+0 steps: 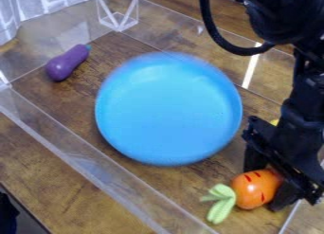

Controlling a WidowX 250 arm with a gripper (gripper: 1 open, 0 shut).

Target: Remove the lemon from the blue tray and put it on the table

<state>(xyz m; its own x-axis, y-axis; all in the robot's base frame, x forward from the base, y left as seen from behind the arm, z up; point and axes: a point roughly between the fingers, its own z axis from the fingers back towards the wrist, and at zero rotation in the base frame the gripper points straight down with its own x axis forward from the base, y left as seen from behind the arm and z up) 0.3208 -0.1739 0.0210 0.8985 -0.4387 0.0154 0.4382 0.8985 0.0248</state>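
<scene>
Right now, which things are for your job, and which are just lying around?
For the job:
- round bright blue plate
- small yellow lemon, mostly hidden
- dark brown wooden table

Just lying around:
- shiny purple eggplant
- orange carrot with green leaves
</scene>
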